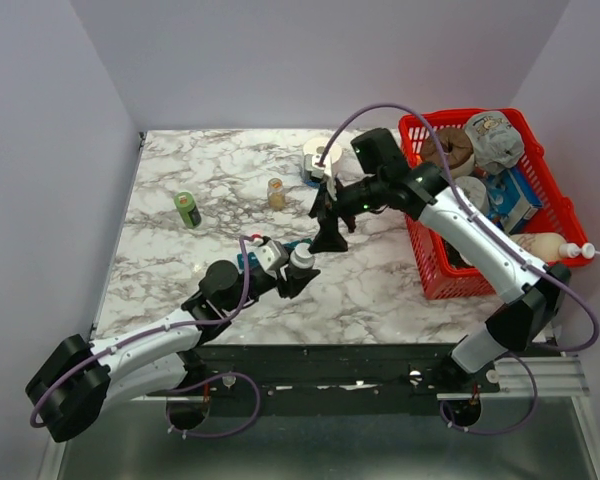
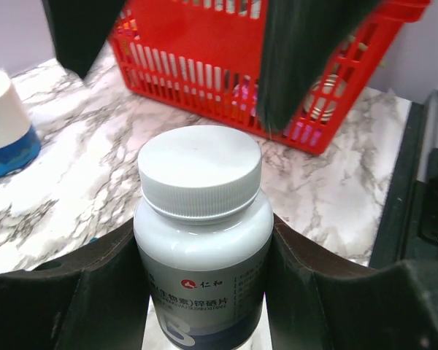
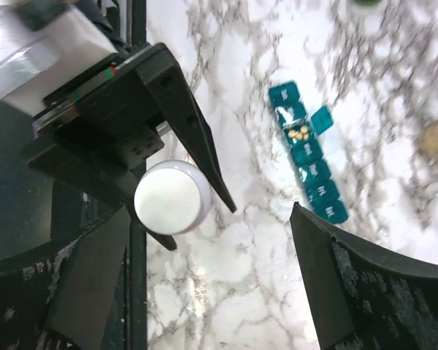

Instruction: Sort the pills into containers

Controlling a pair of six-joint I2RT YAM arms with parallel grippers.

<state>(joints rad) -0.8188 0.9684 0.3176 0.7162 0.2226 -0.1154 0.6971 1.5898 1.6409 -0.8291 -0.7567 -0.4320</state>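
The marble table (image 1: 380, 285) carries all items inspected. A red mesh basket (image 1: 435, 272), filled with assorted goods, stands at its right edge. The left gripper (image 2: 203, 226) is clamped on a white-capped bottle (image 2: 201, 248), one finger pressed to each side of the body; the bottle is upright and its cap is on. The right gripper (image 3: 212, 219) hangs above the table just beyond that bottle, fingers spread wide apart and gripping nothing; from its own camera the white cap sits between the fingers, nearer the left-hand one. The teal pill organizer (image 3: 312, 171) lies flat on the marble just beside the left gripper, and is partly hidden by it in the overhead view. The right wrist view shows about seven compartments in a row; the second from the far end has its lid swung open to the side, and the other lids look closed. The pills (image 3: 300, 133), a small cluster of tan pieces, rest inside that open compartment. A white-and-blue container (image 1: 320, 158) stands towards the back of the table. A green bottle (image 1: 187, 209) and a small amber jar (image 1: 276, 192) also stand there, each well apart from the organizer.
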